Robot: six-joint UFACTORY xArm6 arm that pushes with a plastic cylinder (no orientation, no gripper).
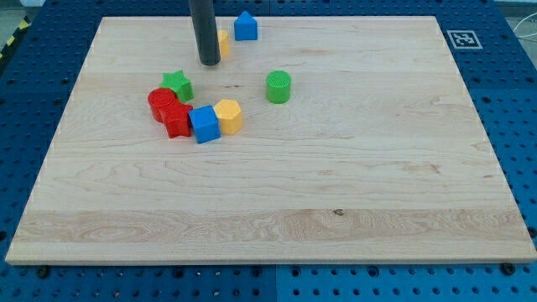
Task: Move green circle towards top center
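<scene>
The green circle (278,86), a short green cylinder, stands alone on the wooden board a little above the board's middle. My tip (210,62) is the lower end of a dark rod coming down from the view's top. It rests on the board up and to the left of the green circle, well apart from it. A yellow block (223,42) is partly hidden behind the rod. A blue house-shaped block (245,27) stands near the top edge, right of the rod.
A cluster lies left of the green circle: a green star (177,84), a red cylinder (161,101), a red star-like block (176,120), a blue cube (204,124) and a yellow hexagon (228,116). A marker tag (461,39) is at the board's top right corner.
</scene>
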